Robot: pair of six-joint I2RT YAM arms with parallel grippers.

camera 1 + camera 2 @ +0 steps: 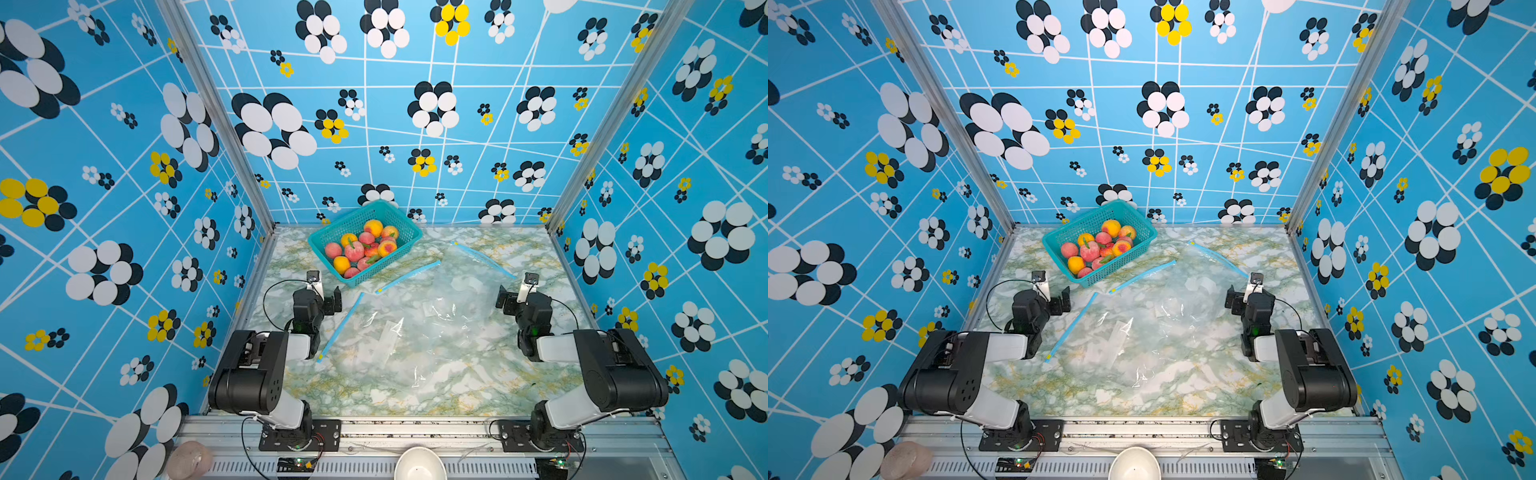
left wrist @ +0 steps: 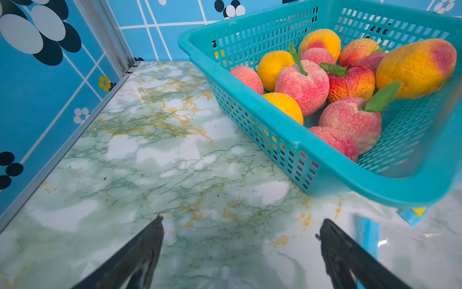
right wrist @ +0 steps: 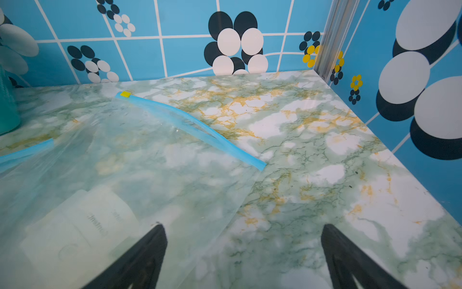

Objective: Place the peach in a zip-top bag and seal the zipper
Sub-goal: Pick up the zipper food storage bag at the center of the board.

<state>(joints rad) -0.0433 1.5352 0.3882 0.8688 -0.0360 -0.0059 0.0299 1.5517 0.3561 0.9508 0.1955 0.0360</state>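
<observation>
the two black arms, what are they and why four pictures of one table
They are two robot arms bolted to the front edge of the table, each ending in a two-fingered gripper. Two pictures come from a paired camera overhead, so they look nearly alike. The others come from cameras on the wrists: the left gripper looks at a teal basket of peaches; the right gripper looks over clear zip-top bags with blue zippers, lying on that marble-patterned table. Both grippers are open and hold nothing.
</observation>
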